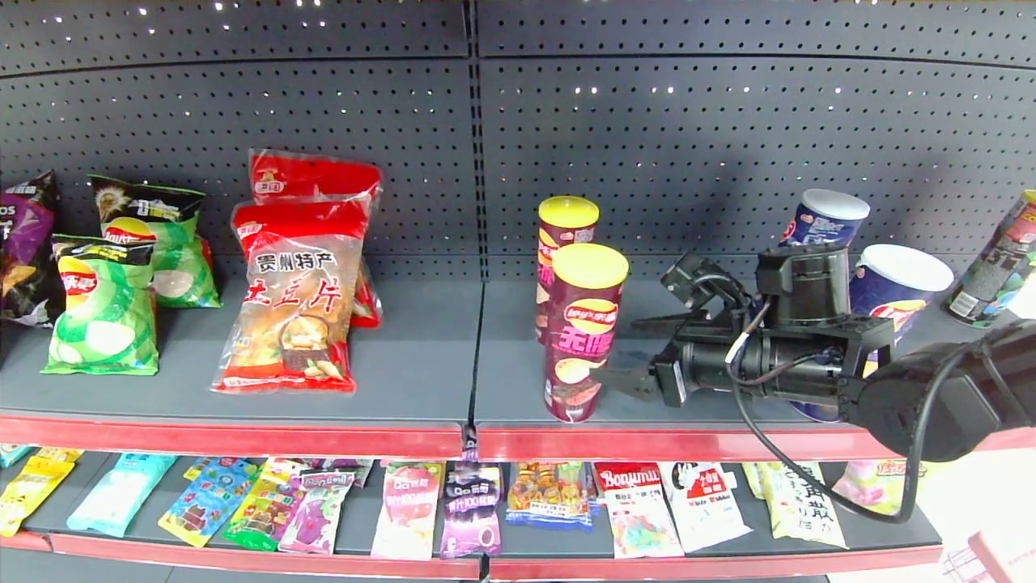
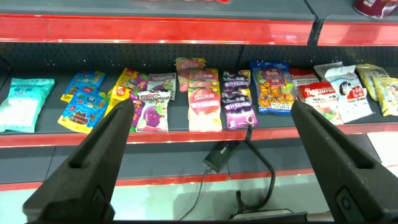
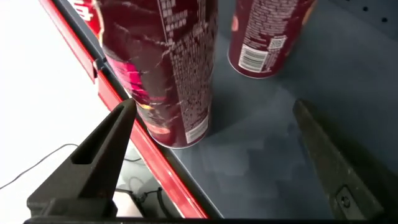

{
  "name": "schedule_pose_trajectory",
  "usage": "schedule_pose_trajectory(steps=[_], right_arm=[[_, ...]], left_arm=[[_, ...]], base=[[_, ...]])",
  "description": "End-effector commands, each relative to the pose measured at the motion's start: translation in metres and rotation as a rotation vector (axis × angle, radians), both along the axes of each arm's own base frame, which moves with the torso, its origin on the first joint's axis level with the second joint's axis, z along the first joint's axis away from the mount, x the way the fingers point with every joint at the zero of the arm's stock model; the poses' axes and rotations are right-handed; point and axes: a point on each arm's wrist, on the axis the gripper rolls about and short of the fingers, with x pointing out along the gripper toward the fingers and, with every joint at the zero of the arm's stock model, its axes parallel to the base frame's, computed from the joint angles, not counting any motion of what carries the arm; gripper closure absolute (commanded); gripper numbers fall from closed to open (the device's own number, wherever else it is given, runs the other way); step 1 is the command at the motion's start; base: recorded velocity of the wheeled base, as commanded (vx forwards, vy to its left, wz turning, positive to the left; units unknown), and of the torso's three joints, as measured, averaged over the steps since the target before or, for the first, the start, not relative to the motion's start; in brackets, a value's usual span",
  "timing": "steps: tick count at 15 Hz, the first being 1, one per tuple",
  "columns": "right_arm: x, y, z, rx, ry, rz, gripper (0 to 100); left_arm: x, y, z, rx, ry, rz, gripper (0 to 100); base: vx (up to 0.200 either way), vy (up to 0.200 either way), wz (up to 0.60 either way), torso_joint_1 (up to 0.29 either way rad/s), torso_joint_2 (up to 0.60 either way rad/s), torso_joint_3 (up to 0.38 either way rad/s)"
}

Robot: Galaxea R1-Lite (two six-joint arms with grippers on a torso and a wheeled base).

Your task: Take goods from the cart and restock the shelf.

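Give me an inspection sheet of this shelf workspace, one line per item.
Surface: grey upper shelf, red front edge; lower shelf beneath.
Job's things: two maroon canisters upright, one near the front edge.
Clutter: green chip bags, red bags, blue canisters, snack packets.
Tools: right tool open beside the front canister, not gripping; left tool open, facing the lower shelves.
Cables: black cable along the right arm; adapter lead below the lower shelf.
Surroundings: perforated back panel.
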Motion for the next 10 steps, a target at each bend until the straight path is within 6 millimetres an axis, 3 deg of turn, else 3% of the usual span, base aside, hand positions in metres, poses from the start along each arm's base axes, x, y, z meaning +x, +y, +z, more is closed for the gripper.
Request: schedule_pose_trajectory(steps=[1,5,10], right_arm=[[0.000,0.000,0.000,-0.001,-0.001,0.000,0],[-0.002,-0.002,0.000,-0.009,0.001,-0.015,0],[-0.010,-0.019,-0.010,-0.053,0.037,-0.100,0]], left_arm=[[0.000,0.000,0.000,0.000,0.000,0.000,0],[0.000,0.000,0.000,0.000,0.000,0.000,0],[0.000,0.000,0.000,0.000,0.000,0.000,0]], base=[[0.000,0.000,0.00,0.000,0.00,0.000],[0.000,0.000,0.00,0.000,0.00,0.000],[0.000,0.000,0.00,0.000,0.00,0.000]])
